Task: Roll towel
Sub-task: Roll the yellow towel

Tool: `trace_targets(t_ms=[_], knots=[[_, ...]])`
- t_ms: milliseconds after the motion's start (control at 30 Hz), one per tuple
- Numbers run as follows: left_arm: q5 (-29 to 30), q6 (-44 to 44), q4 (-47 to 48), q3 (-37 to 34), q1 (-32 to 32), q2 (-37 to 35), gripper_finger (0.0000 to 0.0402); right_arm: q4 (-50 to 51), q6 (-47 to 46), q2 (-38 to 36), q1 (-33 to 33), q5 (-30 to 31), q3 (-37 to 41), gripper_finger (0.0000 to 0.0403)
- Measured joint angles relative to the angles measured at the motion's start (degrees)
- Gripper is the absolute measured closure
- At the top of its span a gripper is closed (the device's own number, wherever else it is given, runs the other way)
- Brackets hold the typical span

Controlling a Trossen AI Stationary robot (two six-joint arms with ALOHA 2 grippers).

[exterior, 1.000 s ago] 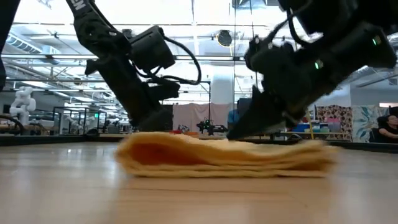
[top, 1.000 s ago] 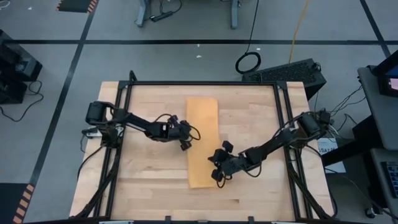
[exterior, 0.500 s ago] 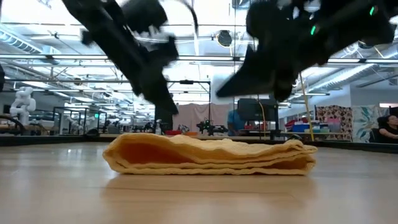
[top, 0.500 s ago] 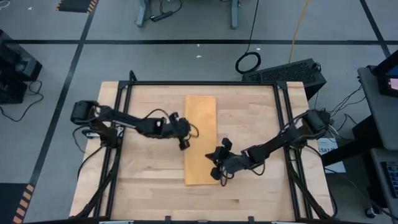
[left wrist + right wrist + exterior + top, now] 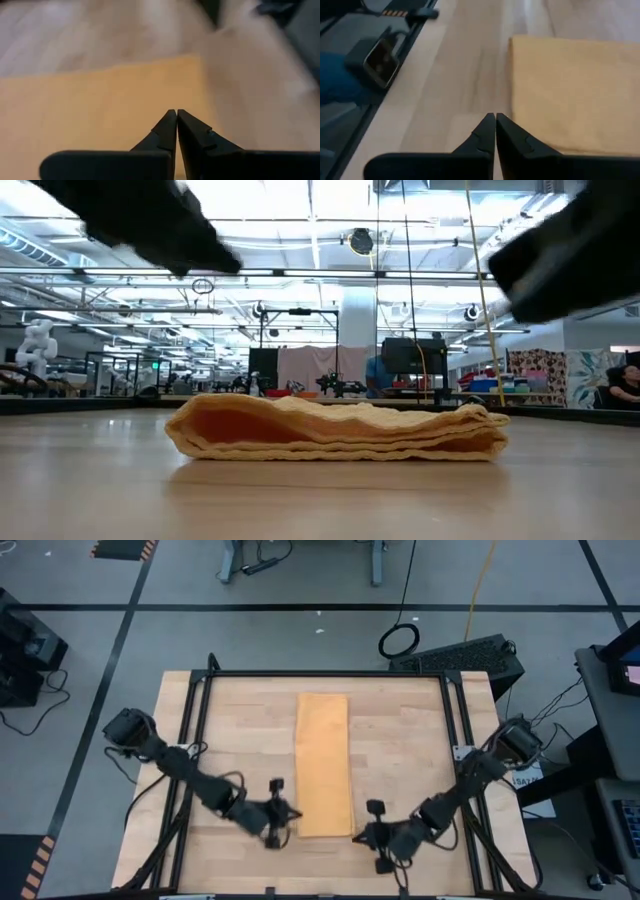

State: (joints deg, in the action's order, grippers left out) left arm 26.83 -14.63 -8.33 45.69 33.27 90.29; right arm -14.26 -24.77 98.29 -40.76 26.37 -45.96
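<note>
The mustard-yellow towel [image 5: 322, 765] lies folded into a long narrow strip of several layers on the wooden table [image 5: 400, 750], running from the far side to the near side. In the low view the towel [image 5: 340, 430] rests flat, and its near end shows the stacked folds. My left gripper [image 5: 290, 813] is shut, just left of the strip's near end. My right gripper [image 5: 360, 835] is shut, just right of the strip's near corner. The left wrist view [image 5: 176, 114] and the right wrist view [image 5: 495, 116] show the closed fingertips, with the towel [image 5: 100, 95] [image 5: 575, 90] beyond them.
Black frame rails [image 5: 195, 740] [image 5: 455, 730] run along the table's left and right sides. Bare wood lies on both sides of the towel and along the near edge [image 5: 320, 870]. In the low view, blurred dark arm parts [image 5: 150, 220] [image 5: 570, 250] hang above the table.
Both grippers have left the top of the towel, risen, and swung toward the table's near edge, ending beside the strip's near end. Early on the towel slid a little toward the table's left. Since then it has lain still and kept its folded shape.
</note>
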Motion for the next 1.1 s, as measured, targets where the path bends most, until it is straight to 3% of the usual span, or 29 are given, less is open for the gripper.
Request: trace_targets(t_ms=[167,533,767,967,1100], knots=[[0.75,-0.06,-5.76,0.47,4.7,4.56,0.0337,-2.2,-0.41,3.84,-3.68,4.88,0.01,0.0354],[4.42,1.49,-7.68,0.52,8.51,9.77,0.0201,-9.64,10.06,11.47,-1.67,5.2,0.01,0.0203],[5.98,1.92,-8.14,0.52,9.26,12.03,0.0156,-15.03,10.85,14.12,0.07,5.04,0.02,0.0192],[7.1,1.59,-8.14,0.52,9.26,12.89,0.0147,-13.08,10.47,9.66,-2.58,4.66,0.03,0.0193],[7.06,1.56,-8.88,0.52,9.26,14.04,0.0147,-12.56,12.99,6.69,-3.49,8.22,0.01,0.0193]])
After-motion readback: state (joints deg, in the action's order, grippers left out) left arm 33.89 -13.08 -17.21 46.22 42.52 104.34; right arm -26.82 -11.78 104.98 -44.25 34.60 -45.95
